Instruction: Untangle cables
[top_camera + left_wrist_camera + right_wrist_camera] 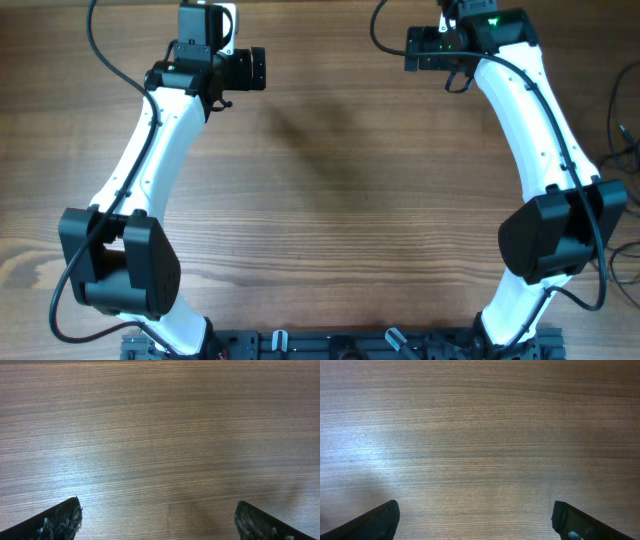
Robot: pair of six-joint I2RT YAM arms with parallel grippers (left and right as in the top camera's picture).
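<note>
No thin short cables show in any view; they are out of view. My left gripper (157,510) is open and empty, its two black fingertips far apart over bare wood. My right gripper (475,509) is also open and empty over bare wood. In the overhead view the left arm's wrist (205,40) is left of centre near the top edge and the right arm's wrist (470,35) right of centre near the top edge, and their fingers are in view.
The wooden table (340,200) fills the views. Black wires (622,125) hang past the table's right edge by the right arm. Both arm bases stand on a black rail (340,345) at the near edge.
</note>
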